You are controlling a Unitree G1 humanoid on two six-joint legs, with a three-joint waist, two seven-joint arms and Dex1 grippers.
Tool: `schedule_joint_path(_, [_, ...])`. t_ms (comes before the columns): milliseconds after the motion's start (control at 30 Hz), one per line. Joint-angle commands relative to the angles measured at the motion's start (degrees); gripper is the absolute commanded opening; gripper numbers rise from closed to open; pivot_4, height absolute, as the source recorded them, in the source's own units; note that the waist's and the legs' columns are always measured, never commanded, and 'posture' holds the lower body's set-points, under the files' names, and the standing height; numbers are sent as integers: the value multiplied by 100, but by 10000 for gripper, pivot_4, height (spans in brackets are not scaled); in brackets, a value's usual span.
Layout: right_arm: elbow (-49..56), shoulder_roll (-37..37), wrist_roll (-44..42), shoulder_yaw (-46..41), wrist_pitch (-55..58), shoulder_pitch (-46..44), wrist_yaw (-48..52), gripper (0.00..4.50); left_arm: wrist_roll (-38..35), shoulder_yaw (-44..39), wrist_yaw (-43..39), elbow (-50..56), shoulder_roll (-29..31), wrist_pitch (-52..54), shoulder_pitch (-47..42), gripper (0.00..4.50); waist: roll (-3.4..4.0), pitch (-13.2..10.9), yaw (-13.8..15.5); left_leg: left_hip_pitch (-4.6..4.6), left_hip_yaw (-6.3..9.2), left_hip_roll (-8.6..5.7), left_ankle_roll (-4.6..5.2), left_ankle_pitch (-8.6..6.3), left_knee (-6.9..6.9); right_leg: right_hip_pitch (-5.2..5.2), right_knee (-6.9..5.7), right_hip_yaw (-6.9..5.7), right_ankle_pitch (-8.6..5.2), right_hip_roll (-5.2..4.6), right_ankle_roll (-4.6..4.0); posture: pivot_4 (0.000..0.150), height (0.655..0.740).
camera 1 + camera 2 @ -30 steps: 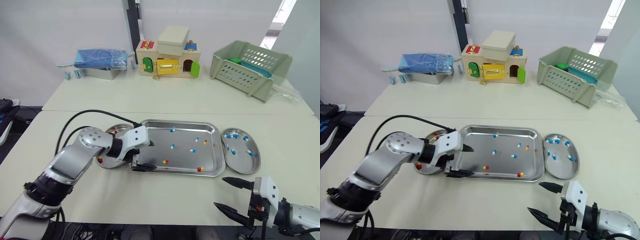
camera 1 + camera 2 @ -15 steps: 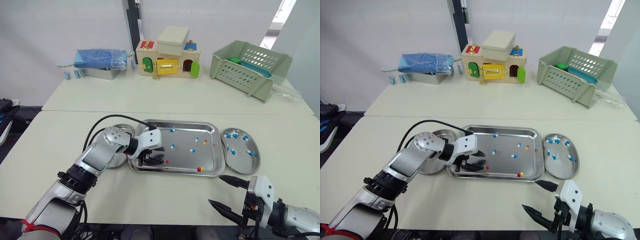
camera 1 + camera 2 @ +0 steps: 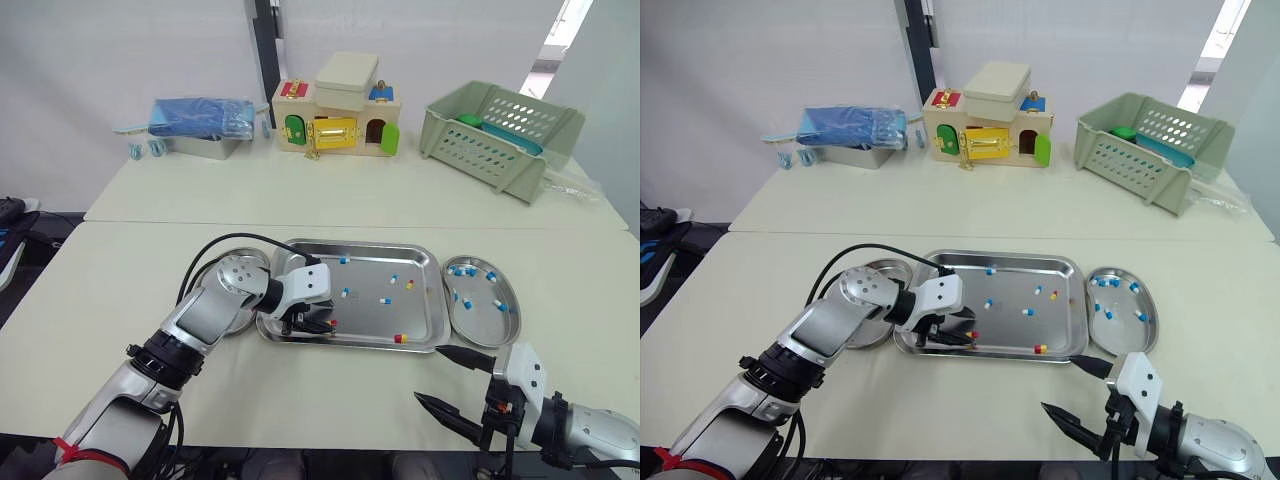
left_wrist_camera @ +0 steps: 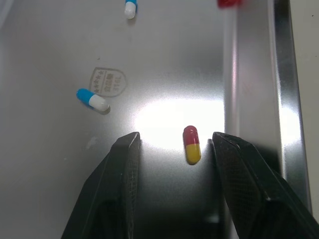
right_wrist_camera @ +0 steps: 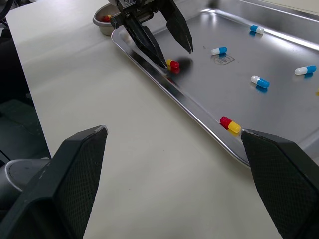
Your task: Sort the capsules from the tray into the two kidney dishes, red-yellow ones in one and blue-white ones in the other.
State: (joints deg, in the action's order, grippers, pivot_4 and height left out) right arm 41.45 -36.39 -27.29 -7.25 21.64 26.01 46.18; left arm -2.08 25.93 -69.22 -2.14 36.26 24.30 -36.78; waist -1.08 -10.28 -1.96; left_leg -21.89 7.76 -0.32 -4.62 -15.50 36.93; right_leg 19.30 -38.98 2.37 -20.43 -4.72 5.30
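Left eye view. Steel tray (image 3: 360,245): rectangular and mirror-bright, set on a cream table (image 3: 330,200) before a white wall. Blue-white capsules (image 3: 385,301) are scattered across it. A red-yellow capsule (image 3: 331,323) is seen near the tray's front rim, straddled by the left gripper (image 3: 326,324). A kidney dish (image 3: 507,328) holding blue-white capsules lies just beside the tray's right end. The right gripper (image 3: 429,374) is held in front of the tray, over bare table. A toy house (image 3: 338,105) and a green basket (image 3: 500,125) stand well behind the tray.

Left wrist view. The capsule is half dark red, half yellow; the fingers (image 4: 122,169) are spread, neither touching it.

Right wrist view. The right claw is spread wide, released. A second red-yellow capsule (image 5: 230,125) rests against the tray's front rim.
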Motion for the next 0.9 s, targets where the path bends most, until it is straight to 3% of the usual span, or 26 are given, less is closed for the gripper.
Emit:
schedule_joint_path(33, [225,-49,-104,17,-22,-11,-1,45000,117,26,11,136,-5,-17,-10,23465,0,0,-1,0,0,0,0,0,0,0,0,0,0,0,0,1500,7400])
schedule_joint_path(167, [206,-45,-86,29,-40,-15,-8,45000,196,76,-26,133,23,-30,28,23465,0,1,0,0,0,0,0,0,0,-1,0,0,0,0,0,1500,7400])
schedule_joint_path(267, [170,-38,-75,30,-63,-20,-4,45000,206,88,-44,129,10,34,15,18223,0,1,1,1,0,0,0,0,0,-1,0,0,0,0,0,1500,7400])
schedule_joint_path(467, [123,-26,-61,33,-86,-36,0,45000,242,127,-77,107,17,48,-9,177,0,2,0,2,0,0,0,0,0,-1,-1,0,0,0,0,1500,7400])
schedule_joint_path(733, [22,-14,-18,53,-235,45,98,45000,-38,-146,-75,465,76,335,96,177,0,2,0,1,0,0,0,0,0,-2,-1,0,0,0,0,1500,7400])
schedule_joint_path(900, [4,-81,-41,73,-373,50,285,45000,-638,-1000,109,1239,429,1401,234,177,0,1,-23,0,2,1,0,0,0,0,-2,-1,0,0,0,1500,7400])
